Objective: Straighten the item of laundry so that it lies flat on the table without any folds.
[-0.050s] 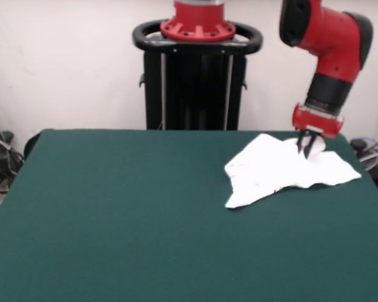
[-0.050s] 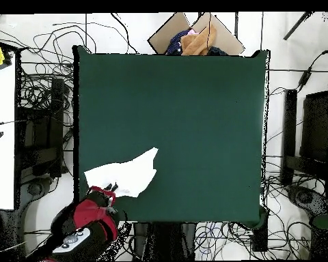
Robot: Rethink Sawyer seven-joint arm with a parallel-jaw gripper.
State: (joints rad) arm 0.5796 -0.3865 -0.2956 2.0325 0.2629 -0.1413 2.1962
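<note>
**Pinched at the corner, open felt to one side**

Item of laundry (image 1: 283, 168) crumpled white near a back corner of the table (image 1: 113, 214), print hidden. Gripper (image 1: 307, 148) down on the cloth's robot-side edge, fingers drawn narrow (probably nipping fabric, not certain). Long axis roughly along the table's back edge, one pointed flap reaching toward the centre. Table edges close on two sides; broad bare green elsewhere, so best pulled that way.
</note>
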